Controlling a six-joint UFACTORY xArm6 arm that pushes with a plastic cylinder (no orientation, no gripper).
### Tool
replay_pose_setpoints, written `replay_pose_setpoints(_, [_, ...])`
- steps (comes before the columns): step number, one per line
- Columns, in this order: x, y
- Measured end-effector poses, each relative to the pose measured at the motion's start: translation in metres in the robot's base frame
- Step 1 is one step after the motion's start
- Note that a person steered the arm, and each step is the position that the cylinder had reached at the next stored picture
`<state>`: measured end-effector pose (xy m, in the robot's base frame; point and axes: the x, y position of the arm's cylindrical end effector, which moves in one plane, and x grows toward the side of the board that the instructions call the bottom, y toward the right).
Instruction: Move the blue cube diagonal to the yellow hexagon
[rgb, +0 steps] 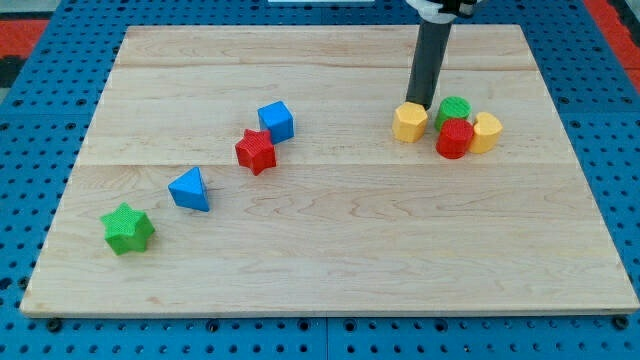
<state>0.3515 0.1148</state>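
Note:
The blue cube (276, 121) sits left of the board's middle, touching a red star (256, 151) at its lower left. The yellow hexagon (409, 122) lies at the view's upper right, far to the right of the cube. My tip (419, 105) comes down from the view's top and rests just behind the yellow hexagon, at its upper right edge, between it and a green cylinder (453, 109).
A red cylinder (455, 138) and a yellow block (485, 132) crowd next to the green cylinder, right of the hexagon. A blue triangle (190, 189) and a green star (127, 229) lie at lower left. The wooden board (330, 250) sits on blue pegboard.

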Motion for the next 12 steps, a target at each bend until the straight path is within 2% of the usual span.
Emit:
replay_pose_setpoints(1, [-0.003, -0.065])
replay_pose_setpoints(2, [0.018, -0.056])
replay_pose_setpoints(3, [0.018, -0.007])
replay_pose_setpoints(4, [0.027, 0.0])
replay_pose_setpoints(6, [0.004, -0.204])
replay_pose_setpoints(7, [0.003, -0.235])
replay_pose_setpoints(8, [0.051, -0.297])
replay_pose_setpoints(9, [0.057, -0.255])
replay_pose_setpoints(10, [0.041, -0.218])
replay_pose_setpoints(11, [0.014, -0.2])
replay_pose_setpoints(12, [-0.009, -0.209])
